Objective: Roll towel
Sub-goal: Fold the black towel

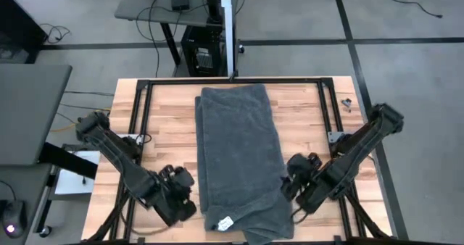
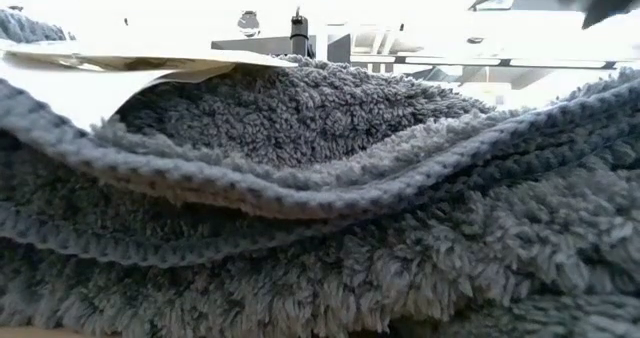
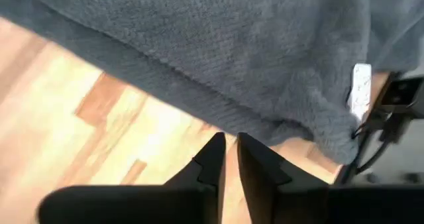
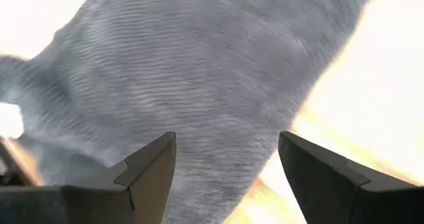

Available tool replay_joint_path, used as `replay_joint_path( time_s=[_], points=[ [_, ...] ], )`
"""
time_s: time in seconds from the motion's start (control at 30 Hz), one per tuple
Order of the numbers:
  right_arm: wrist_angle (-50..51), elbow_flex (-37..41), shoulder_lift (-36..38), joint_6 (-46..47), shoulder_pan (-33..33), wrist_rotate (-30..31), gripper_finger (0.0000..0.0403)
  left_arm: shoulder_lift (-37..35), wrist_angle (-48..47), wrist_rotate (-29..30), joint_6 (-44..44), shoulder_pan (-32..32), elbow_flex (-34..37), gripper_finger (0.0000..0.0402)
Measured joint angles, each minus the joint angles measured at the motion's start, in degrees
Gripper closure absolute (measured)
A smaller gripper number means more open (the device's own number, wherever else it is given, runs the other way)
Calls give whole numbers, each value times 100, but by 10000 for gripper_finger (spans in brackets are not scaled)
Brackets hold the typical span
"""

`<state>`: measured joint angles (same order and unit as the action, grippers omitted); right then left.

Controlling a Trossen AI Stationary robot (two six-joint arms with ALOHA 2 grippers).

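We see the towel [image 1: 239, 158] folded into a long strip down the middle of the table [image 1: 163, 122]. Our left gripper [image 3: 230, 151] sits just beside its tagged end, fingers slightly parted and holding nothing; our right gripper [image 4: 225, 159] stands wide apart at the towel's opposite edge.

Left arm: reaches in from the left side, bent low.
Left gripper [image 3: 230, 144]: fingers nearly together, narrow gap.
Right gripper [image 4: 226, 159]: fingers spread wide.
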<state>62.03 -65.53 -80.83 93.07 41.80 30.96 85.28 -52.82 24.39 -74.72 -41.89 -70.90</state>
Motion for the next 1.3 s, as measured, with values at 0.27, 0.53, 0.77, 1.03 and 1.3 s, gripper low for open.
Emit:
replay_joint_path(
  time_s=[0.27, 0.53, 0.77, 1.03, 1.3],
  points=[
    [-2689, 2717, 1186, 353, -644, -323, 145, -1067, 2068, -557, 331, 633, 2128, 315],
    [-3838, 3910, 1257, -56, -1303, -681, 145, -1118, 2130, -617, 878, 854, 2416, 314],
    [-6733, 4954, 886, -419, -1763, -837, 145, -1118, 2488, -614, 1042, 1004, 2416, 315],
    [-8844, 5092, -169, -1435, -2311, -1704, 145, -1118, 2684, -610, 978, 1283, 2416, 315],
    [-9470, 4465, -1198, -2394, -2792, -2265, 145, -1116, 2687, -604, 907, 1520, 2416, 315]
  ],
)
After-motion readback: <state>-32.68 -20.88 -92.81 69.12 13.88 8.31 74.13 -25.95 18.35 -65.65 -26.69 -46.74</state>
